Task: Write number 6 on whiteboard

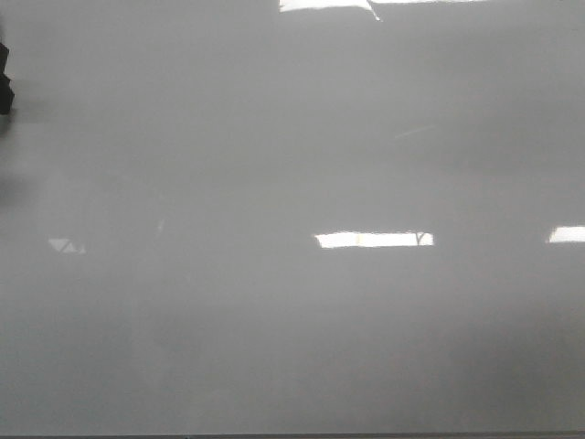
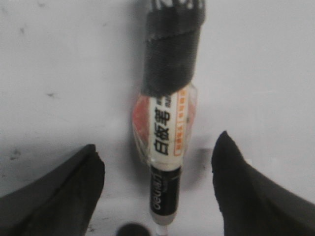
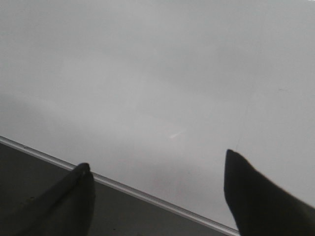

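Left wrist view: a marker [image 2: 165,147] is seen lying on the whiteboard [image 2: 59,59], directly between the two spread fingers of the left gripper [image 2: 157,162] and gripped by neither. Clear board is visible on both sides of the barrel. The marker's long axis runs straight away from the jaws, parallel to the fingers rather than across the gap. The dark taped end [image 2: 170,49] lies farthest from the jaws; the black printed end lies nearest, close to the wrist.

Right wrist view: the right gripper [image 3: 157,169] is shown with its fingers likewise spread and nothing between them. Only bare board and its metal edge strip [image 3: 123,189] lie beneath it; no marker is in sight there.

Front view: the whiteboard [image 1: 292,320] fills the frame, marked only by bright light reflections [image 1: 373,240]. No number 6 has been drawn. A dark part, probably of the left arm [image 1: 5,78], is cut by the frame's left edge.

The left arm is judged the nearer to the marker, so the coming move is likely a closing of its jaws across the barrel.
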`<state>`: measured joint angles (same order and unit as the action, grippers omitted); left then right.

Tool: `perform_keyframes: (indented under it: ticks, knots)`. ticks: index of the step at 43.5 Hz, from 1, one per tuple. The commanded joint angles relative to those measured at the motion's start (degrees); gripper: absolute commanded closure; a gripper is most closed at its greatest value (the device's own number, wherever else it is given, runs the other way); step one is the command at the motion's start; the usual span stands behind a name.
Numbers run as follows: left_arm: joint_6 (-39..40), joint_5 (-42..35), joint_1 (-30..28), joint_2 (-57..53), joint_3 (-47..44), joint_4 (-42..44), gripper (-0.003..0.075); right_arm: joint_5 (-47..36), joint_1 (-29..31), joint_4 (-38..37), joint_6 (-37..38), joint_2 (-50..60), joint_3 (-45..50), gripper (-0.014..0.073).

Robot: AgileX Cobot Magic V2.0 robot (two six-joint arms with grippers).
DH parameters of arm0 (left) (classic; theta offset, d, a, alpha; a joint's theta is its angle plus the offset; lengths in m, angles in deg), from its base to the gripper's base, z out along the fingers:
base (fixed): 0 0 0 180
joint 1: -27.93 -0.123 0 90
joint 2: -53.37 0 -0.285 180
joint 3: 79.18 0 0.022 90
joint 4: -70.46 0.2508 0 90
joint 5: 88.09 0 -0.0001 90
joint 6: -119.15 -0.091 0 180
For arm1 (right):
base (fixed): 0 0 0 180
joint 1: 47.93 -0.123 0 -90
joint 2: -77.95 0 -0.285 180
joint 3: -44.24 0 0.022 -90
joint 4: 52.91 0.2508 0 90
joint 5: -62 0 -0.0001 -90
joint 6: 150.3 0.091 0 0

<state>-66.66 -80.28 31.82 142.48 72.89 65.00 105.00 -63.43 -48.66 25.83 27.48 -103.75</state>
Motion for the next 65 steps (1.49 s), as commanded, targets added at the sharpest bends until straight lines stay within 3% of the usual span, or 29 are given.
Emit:
perform_keyframes:
  ticks: [1, 23, 29, 36, 43, 49, 52, 59, 65]
  knots:
    - [0.4, -5.4, 0.0, -0.9, 1.8, -0.5, 0.0327, -3.1, -0.2, 0.1, -0.4, -0.1, -2.0, 0.0034]
    - [0.4, -5.7, 0.0, -0.6, 1.8, -0.4, 0.0675, -3.4, -0.2, 0.1, -0.4, -0.1, -2.0, 0.0034]
    - [0.0, 0.9, 0.0, -3.0, 3.0, 0.0, 0.0732, -3.6, -0.2, -1.0, 0.0, -0.1, -2.0, 0.0034]
    - [-1.4, 16.2, 0.0, -7.5, 7.3, 2.1, 0.0741, -3.6, -0.2, -5.6, 7.8, -0.1, -3.6, 0.0034]
    - [-10.2, 33.0, 1.0, -11.5, 12.7, 2.0, 0.0741, -3.0, -0.2, -12.8, 13.9, -0.1, -5.0, 0.0034]
    - [-17.6, 44.2, 5.1, -13.1, 16.7, 0.6, 0.0741, -3.7, -0.2, -16.2, 14.0, -0.1, -5.2, 0.0034]
    - [-21.4, 48.0, 8.0, -13.1, 17.9, -1.5, 0.0741, -3.9, -0.2, -16.2, 14.0, -0.1, -5.2, 0.0034]
    - [-27.0, 48.6, 17.4, -12.3, 18.1, -3.5, 0.0741, -3.2, -0.3, -16.1, 13.7, -0.1, -5.2, 0.0034]
    - [-30.4, 51.3, 25.8, -9.8, 18.9, -3.6, 0.0741, -1.4, -0.3, -12.3, 9.0, -1.5, -5.4, 0.0034]
